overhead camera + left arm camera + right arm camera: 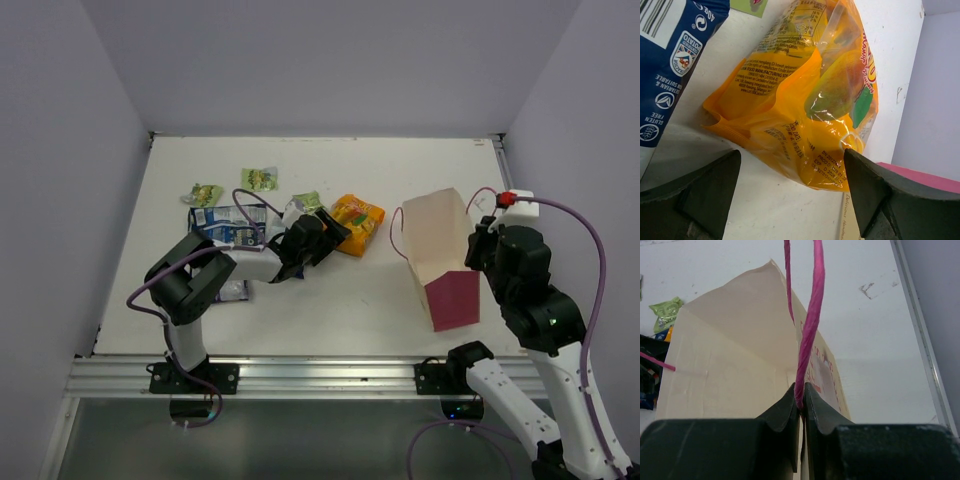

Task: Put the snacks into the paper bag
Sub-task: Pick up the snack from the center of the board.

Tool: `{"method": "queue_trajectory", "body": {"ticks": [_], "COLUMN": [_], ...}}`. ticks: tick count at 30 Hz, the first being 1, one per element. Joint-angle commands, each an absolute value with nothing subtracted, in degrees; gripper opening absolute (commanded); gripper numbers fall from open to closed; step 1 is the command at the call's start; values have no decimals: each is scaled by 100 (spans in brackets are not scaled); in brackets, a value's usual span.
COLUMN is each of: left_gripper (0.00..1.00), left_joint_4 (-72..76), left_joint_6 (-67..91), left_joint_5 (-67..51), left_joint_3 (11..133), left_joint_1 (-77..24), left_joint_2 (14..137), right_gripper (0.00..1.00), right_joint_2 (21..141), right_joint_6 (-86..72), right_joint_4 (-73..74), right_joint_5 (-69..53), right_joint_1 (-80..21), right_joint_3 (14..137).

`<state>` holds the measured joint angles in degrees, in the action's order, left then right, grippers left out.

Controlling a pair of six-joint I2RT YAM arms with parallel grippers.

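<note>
The large orange packet (358, 223) lies flat mid-table. In the left wrist view it (800, 90) fills the frame just beyond my open, empty left gripper (791, 165), whose fingers straddle its near corner without touching it. That gripper (325, 235) sits at the packet's left edge. The cream paper bag (440, 255) stands open to the right, with a magenta side panel. My right gripper (801, 390) is shut on the bag's pink cord handle (810, 315) at the bag's (730, 355) rim, on its right side (480, 238). A dark blue packet (670, 60) lies left of the orange one.
Three small green packets (207, 193), (259, 178), (307, 202) lie behind the left arm. Dark blue packets (225, 220) lie partly under that arm. The purple packet is not visible. White walls enclose the table on the left, back and right.
</note>
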<state>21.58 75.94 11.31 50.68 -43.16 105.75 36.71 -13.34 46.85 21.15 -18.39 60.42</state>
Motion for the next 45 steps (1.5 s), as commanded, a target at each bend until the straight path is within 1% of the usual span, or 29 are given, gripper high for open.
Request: {"method": "queue_trajectory", "body": {"ticks": [1, 5, 8, 9, 11, 12, 13, 16, 17, 18, 20, 21, 23, 24, 26, 27, 30, 37, 45], "left_gripper": [88, 87, 83, 79, 75, 69, 65, 46, 43, 36, 34, 32, 25, 18, 12, 6, 0, 0, 0], "left_joint_4": [2514, 2575, 2602, 2575, 2566, 2575, 2601, 2663, 2672, 2681, 2698, 2663, 2628, 2628, 2593, 2567, 2453, 1145, 432], "left_joint_6": [7690, 7787, 7752, 7743, 7656, 7612, 7559, 7305, 7234, 7146, 6753, 6637, 6287, 6171, 5847, 5740, 5301, 4282, 4096], "left_joint_5": [1433, 1433, 1433, 1450, 1450, 1433, 1407, 1292, 1275, 1257, 1047, 985, 757, 547, 344, 134, -341, -773, -1344], "left_joint_3": [5133, 5177, 5185, 5177, 5142, 5124, 5098, 4984, 4957, 4940, 4948, 4957, 4948, 4940, 4939, 4939, 5009, 5825, 6108], "left_joint_1": [-4351, -4351, -4351, -4351, -4351, -4351, -4351, -4342, -4342, -4342, -4316, -4289, -4228, -4158, -4087, -4026, -3894, -3771, -3507], "left_joint_2": [10520, 10740, 10845, 10854, 10872, 10863, 10846, 10750, 10706, 10662, 10565, 10530, 10398, 10354, 10187, 10117, 9827, 9107, 8412], "right_gripper": [11, 11, 11, 11, 11, 11, 11, 11, 11, 11, 11, 11, 11, 10, 10, 10, 8, 0, 0], "right_joint_2": [3718, 3753, 3762, 3770, 3788, 3797, 3806, 3841, 3850, 3858, 3893, 3928, 3964, 3999, 4086, 4130, 4350, 4737, 4983], "right_joint_6": [-1257, -1257, -1257, -1257, -1257, -1257, -1257, -1248, -1239, -1239, -1230, -1239, -1239, -1257, -1248, -1239, -1204, -1108, -801], "right_joint_4": [4403, 4412, 4412, 4403, 4412, 4412, 4412, 4412, 4412, 4412, 4403, 4386, 4351, 4351, 4351, 4385, 4482, 4491, 4483], "right_joint_5": [2267, 2259, 2285, 2311, 2312, 2338, 2338, 2390, 2417, 2426, 2496, 2522, 2584, 2610, 2715, 2742, 2953, 3173, 3191], "right_joint_1": [-1881, -1890, -1890, -1890, -1890, -1898, -1898, -1916, -1916, -1916, -1933, -1934, -1951, -1960, -1951, -1960, -1951, -1960, -1969], "right_joint_3": [6047, 6047, 6047, 6047, 6047, 6047, 6047, 6056, 6056, 6056, 6056, 6047, 6029, 6029, 6056, 6082, 6266, 6530, 6829]}}
